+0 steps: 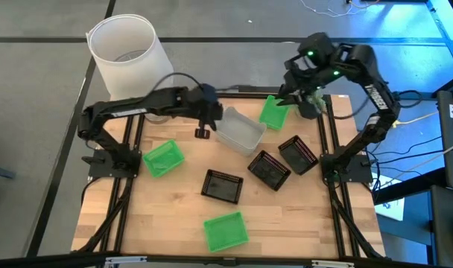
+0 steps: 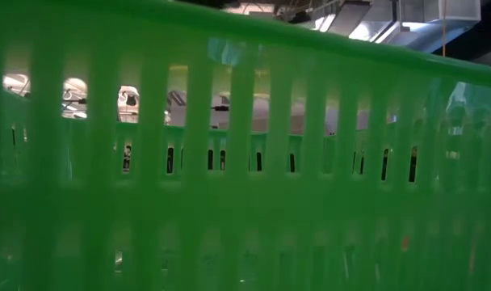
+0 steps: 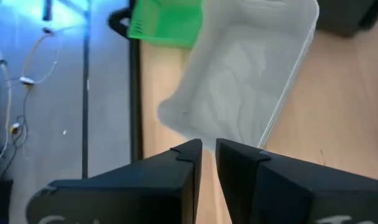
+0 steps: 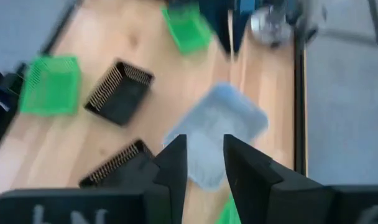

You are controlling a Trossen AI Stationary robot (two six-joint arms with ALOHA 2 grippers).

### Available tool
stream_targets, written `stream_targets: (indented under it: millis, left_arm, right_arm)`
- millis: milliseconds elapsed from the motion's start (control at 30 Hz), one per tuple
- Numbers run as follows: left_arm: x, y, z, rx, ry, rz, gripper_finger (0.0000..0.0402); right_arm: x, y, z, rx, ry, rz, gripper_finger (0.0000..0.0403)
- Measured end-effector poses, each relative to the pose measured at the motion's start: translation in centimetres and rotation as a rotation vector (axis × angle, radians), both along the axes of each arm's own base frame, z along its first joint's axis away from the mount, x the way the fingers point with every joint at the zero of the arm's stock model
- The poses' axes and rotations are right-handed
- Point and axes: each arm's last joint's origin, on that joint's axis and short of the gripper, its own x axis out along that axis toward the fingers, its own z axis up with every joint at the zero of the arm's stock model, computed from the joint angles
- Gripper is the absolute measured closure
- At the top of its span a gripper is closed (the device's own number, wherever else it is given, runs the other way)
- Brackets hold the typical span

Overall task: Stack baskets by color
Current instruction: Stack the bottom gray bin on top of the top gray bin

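low view: a green basket [image 2: 245, 162] fills nearly the whole picture, its sides cut off, hiding the table.
room behind: slivers show through the slots, more above the rim.
translucent basket [image 3: 239, 74]: blurred in the left wrist view, far end cut off.
green basket by the right gripper [image 1: 310, 98]: partly hidden; perhaps held, unclear.

The middle of the table [image 1: 174, 223] is crowded: three black baskets [image 1: 221, 185] [image 1: 269, 170] [image 1: 298, 155] sit close together right of centre, with a clear basket [image 1: 240, 130] above them. Bare wood lies open at lower left and lower right, on either side of a green basket [image 1: 226, 231]. The white bin [image 1: 130, 56] blocks the upper left.
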Motion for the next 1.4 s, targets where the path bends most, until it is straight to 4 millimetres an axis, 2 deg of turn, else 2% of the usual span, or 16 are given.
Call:
stream_targets:
  millis: [67, 167, 233, 367, 533, 767, 1033, 1167, 1400]
  left_arm:
    - [-1.2, -0.2, 1.3, -0.003, -0.048, 0.020, 0.0362]
    - [-3.0, -0.7, 3.4, -0.009, -0.138, 0.048, 0.0362]
    - [-4.2, -1.0, 4.6, -0.009, -0.197, 0.068, 0.0362]
    - [-6.4, -1.5, 6.7, -0.017, -0.309, 0.095, 0.0362]
    - [-8.5, -2.1, 8.4, -0.019, -0.401, 0.109, 0.0362]
    - [-9.9, -2.3, 9.2, 0.008, -0.439, 0.172, 0.0362]
    - [-9.9, -2.2, 9.3, 0.016, -0.441, 0.182, 0.0362]
    - [-9.6, -2.1, 9.1, 0.014, -0.431, 0.183, 0.0363]
    - [-9.6, -2.1, 9.1, 0.014, -0.430, 0.184, 0.0363]
  right_arm:
    - [0.6, -0.4, -1.2, 0.015, 0.053, -0.006, 0.0321]
    - [1.5, -0.8, -3.5, 0.040, 0.140, 0.010, 0.0376]
    - [2.1, -1.1, -5.3, 0.048, 0.214, 0.022, 0.0394]
    - [3.2, -1.5, -9.5, 0.072, 0.354, 0.019, 0.0399]
    - [3.8, -1.3, -15.0, 0.123, 0.514, 0.035, 0.0401]
    - [5.1, -0.9, -21.3, 0.141, 0.521, 0.008, 0.0402]
    - [6.1, -0.8, -24.9, 0.078, 0.453, -0.063, 0.0403]
    - [6.9, -1.1, -25.3, 0.039, 0.359, -0.066, 0.0403]
    - [9.7, -2.3, -26.6, -0.025, 0.195, -0.070, 0.0403]
